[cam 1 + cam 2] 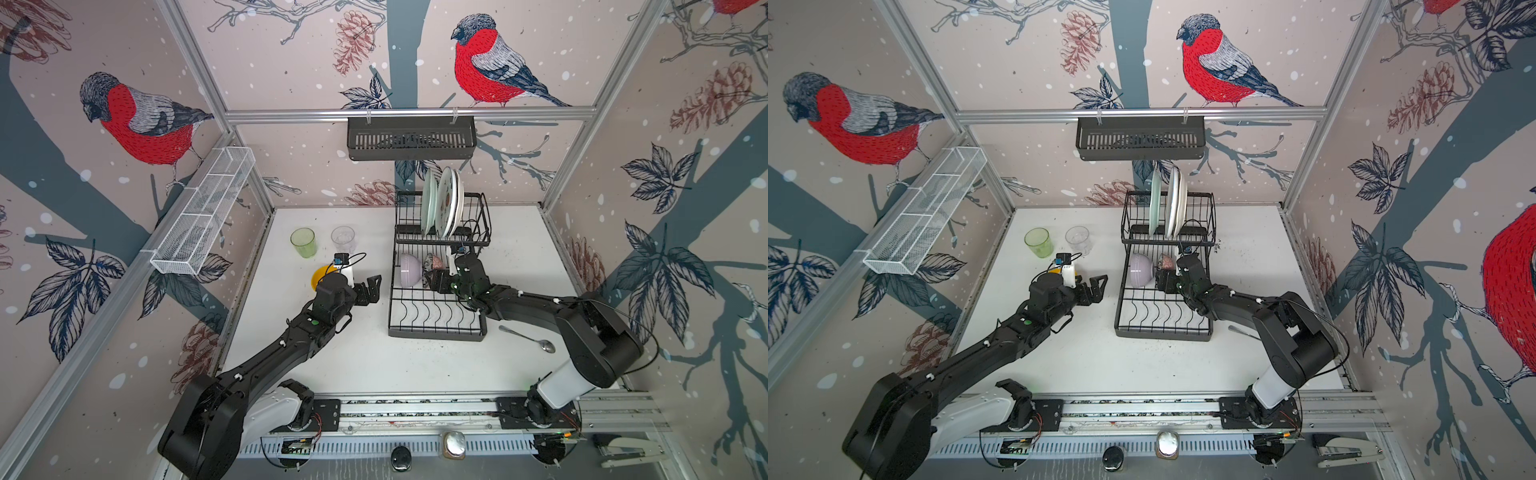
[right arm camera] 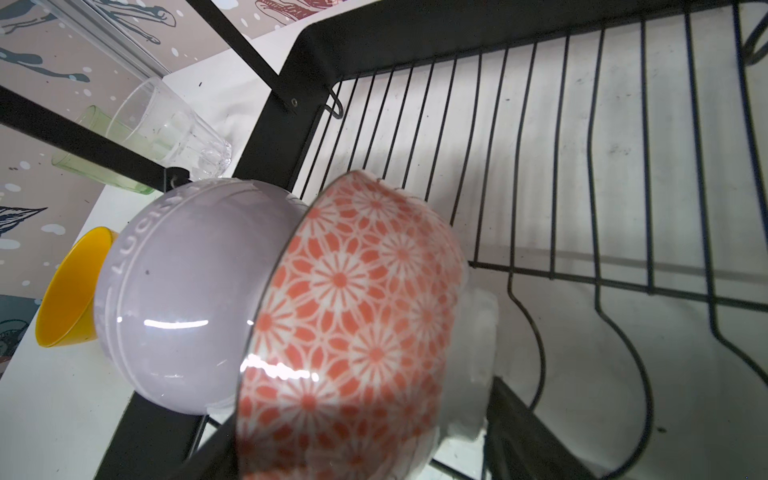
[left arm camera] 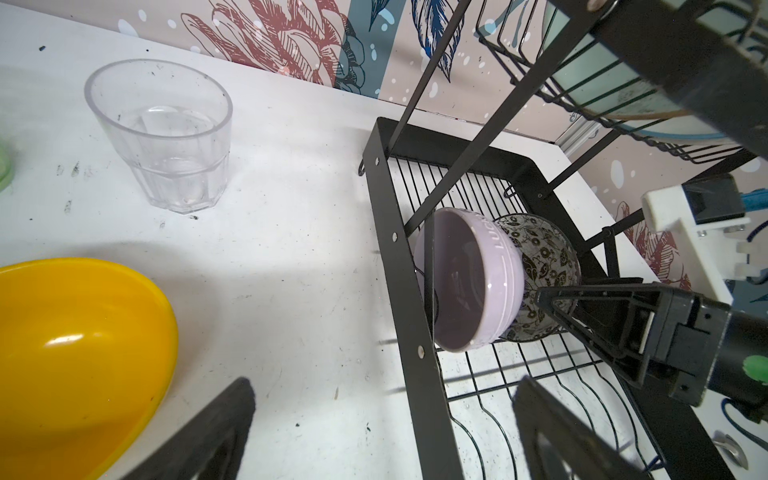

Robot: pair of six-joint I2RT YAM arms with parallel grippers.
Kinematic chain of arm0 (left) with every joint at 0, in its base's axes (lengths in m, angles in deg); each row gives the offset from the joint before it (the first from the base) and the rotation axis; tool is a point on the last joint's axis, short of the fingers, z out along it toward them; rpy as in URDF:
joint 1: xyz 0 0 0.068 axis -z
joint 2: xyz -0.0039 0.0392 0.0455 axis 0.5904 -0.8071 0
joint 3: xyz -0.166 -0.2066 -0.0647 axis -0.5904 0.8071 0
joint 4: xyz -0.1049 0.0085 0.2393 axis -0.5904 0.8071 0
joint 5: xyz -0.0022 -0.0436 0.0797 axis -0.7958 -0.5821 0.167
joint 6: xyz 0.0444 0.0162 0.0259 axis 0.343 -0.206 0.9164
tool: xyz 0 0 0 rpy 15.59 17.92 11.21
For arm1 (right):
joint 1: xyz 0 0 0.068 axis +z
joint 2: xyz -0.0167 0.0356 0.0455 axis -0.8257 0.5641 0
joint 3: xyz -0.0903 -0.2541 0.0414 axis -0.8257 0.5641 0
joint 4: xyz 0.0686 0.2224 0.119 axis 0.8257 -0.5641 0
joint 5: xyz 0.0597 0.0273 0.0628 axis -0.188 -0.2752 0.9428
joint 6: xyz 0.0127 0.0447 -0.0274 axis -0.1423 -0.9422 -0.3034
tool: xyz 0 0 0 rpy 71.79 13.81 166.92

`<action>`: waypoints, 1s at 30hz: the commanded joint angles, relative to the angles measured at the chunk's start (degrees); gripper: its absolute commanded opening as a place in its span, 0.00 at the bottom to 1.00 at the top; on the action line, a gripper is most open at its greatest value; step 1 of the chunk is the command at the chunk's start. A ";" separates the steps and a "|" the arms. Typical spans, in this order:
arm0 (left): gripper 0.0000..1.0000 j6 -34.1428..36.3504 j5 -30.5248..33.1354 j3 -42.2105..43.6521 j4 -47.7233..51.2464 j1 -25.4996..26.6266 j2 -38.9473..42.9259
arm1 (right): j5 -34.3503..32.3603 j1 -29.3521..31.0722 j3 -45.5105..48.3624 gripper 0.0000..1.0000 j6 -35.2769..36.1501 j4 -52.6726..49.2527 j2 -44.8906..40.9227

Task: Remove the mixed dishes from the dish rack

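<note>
The black wire dish rack [image 1: 436, 333] [image 1: 1163, 334] stands at the table's back middle. Its raised tier holds a pale green plate [image 1: 429, 203], a patterned white plate [image 1: 446, 203] and a plain white plate [image 1: 459, 199] on edge. On the lower tier a lilac bowl [image 1: 410, 270] [image 2: 183, 299] leans against a pink-patterned bowl [image 1: 433, 262] [image 2: 357, 311]. My right gripper [image 1: 434, 279] [image 2: 361, 436] straddles the pink-patterned bowl, one finger inside, one at its foot; contact is unclear. My left gripper [image 1: 374, 286] [image 3: 384, 382] hangs open beside the rack. Yellow bowl [image 1: 320, 276], green glass [image 1: 303, 242] and clear glass [image 1: 343, 237] stand on the table.
A metal spoon [image 1: 528, 337] lies right of the rack, near my right arm. A dark slatted shelf basket [image 1: 411, 139] hangs on the back rail above the plates. A long white mesh trough [image 1: 203, 212] hangs on the left wall.
</note>
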 commanded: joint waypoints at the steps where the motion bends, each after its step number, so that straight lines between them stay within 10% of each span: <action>1: 0.97 0.83 0.52 -0.34 -0.67 0.11 -0.14 | -0.33 -0.05 -0.78 0.71 0.95 1.56 0.69; 30: 0.97 0.75 0.17 -0.77 -0.71 0.24 -1.22 | -11.08 5.71 7.19 0.59 1.10 8.66 -5.63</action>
